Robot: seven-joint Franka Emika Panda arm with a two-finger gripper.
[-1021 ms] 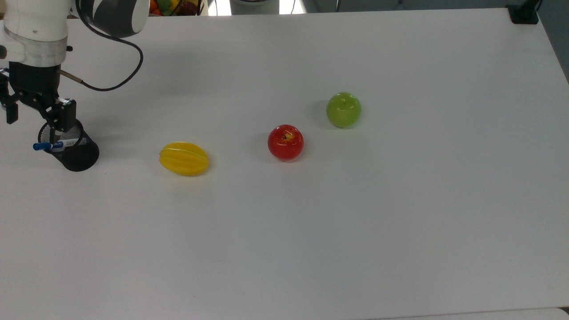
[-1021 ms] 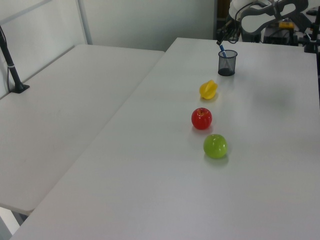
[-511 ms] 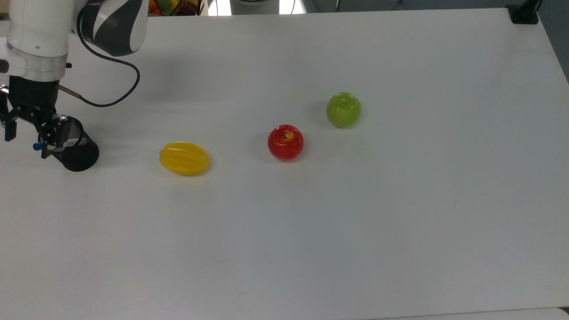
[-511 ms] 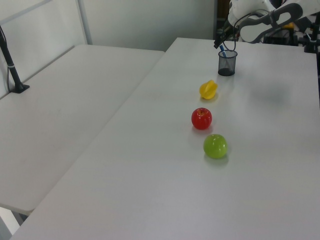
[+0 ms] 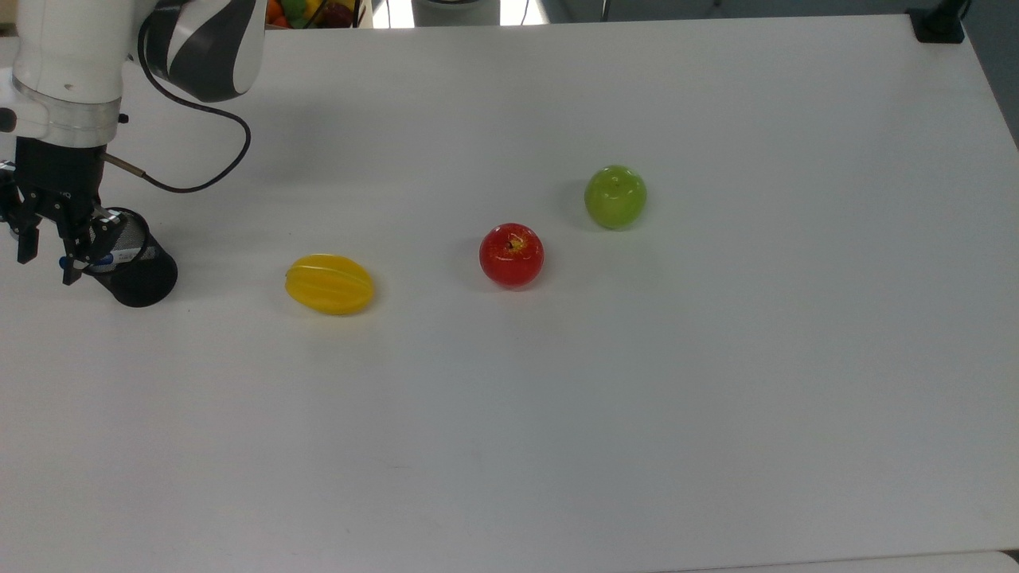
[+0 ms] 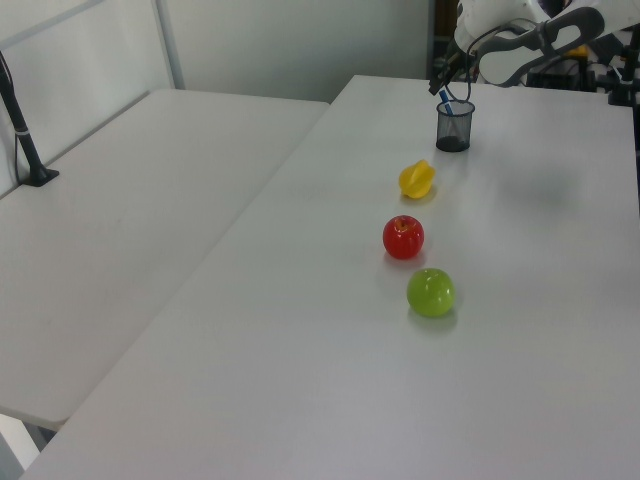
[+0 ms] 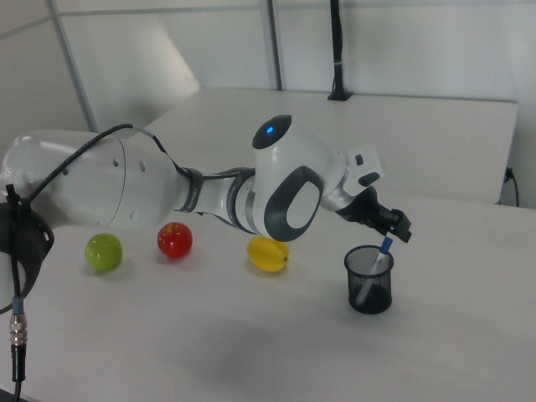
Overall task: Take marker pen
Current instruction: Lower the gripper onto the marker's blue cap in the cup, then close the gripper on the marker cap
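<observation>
The marker pen leans in a black mesh cup at the top view's left edge. Its white barrel rests on the rim and its blue cap sticks out to the top view's left. My gripper hangs at that cap end, open, with one finger on each side of the cap and a clear gap between them. In the right view, the gripper sits just above the marker pen, which stands slanted in the cup. In the left view, the marker pen pokes up from the cup at the table's far end.
A yellow ridged fruit, a red apple and a green apple lie in a slanted row to the right of the cup on the white table. A black mount stands at the far right corner.
The gripper has dropped toward the cup and shifted toward the top view's bottom onto the cap end. Its fingers now stand closer together. The marker pen and the fruits have not moved.
</observation>
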